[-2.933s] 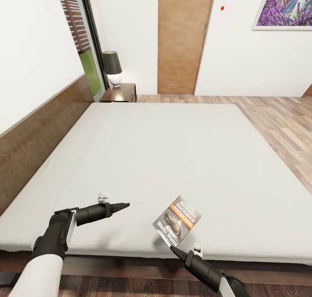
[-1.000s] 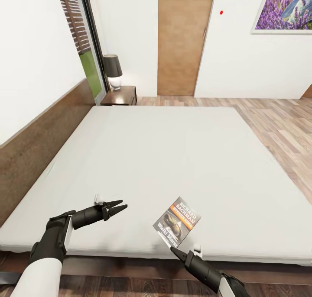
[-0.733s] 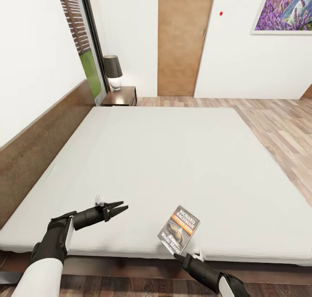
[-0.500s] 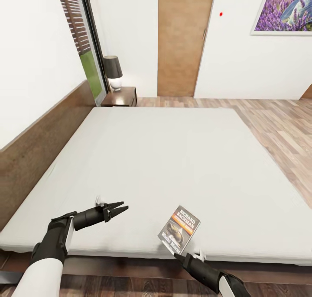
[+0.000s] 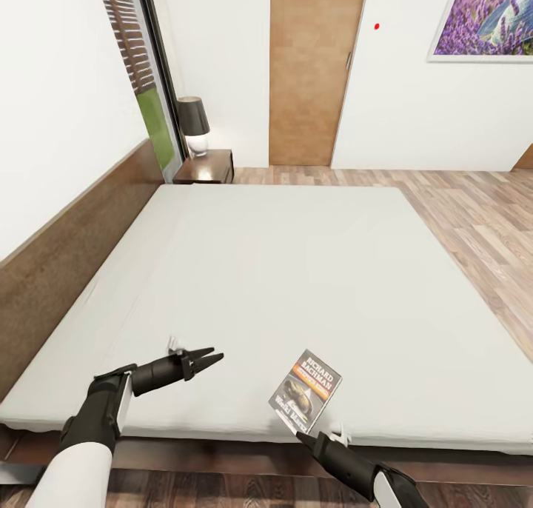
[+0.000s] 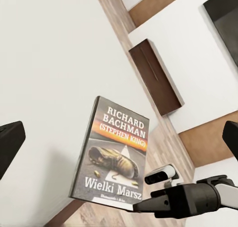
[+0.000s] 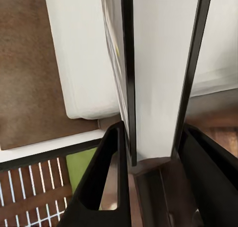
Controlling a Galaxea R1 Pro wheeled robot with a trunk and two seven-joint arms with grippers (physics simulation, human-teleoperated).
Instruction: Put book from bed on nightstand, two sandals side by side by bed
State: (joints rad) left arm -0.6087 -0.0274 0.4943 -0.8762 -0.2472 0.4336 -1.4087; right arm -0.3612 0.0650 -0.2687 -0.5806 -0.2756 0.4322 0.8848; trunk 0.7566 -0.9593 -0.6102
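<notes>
The book [image 5: 305, 389], dark grey with an orange band and white lettering, stands tilted above the near edge of the bed [image 5: 296, 271]. My right gripper [image 5: 300, 437] is shut on its lower edge. In the right wrist view the book [image 7: 153, 78] sits edge-on between the two black fingers [image 7: 106, 182]. My left gripper [image 5: 209, 358] hovers open over the mattress to the book's left, and its camera faces the book's cover [image 6: 115, 152]. The nightstand [image 5: 209, 166] stands at the bed's far left corner. The two sandals are out of view.
A black-shaded lamp [image 5: 192, 123] sits on the nightstand. The dark wooden headboard [image 5: 66, 249] runs along the left wall, by a tall window [image 5: 137, 56]. A brown door [image 5: 311, 71] is behind the bed. Wood-plank floor [image 5: 481, 219] lies open to the right.
My left gripper, shut 2.9 s ago, now stands open and has edged right. The book has been lifted more upright and drawn slightly toward the bed's near edge. The camera has shifted a little.
</notes>
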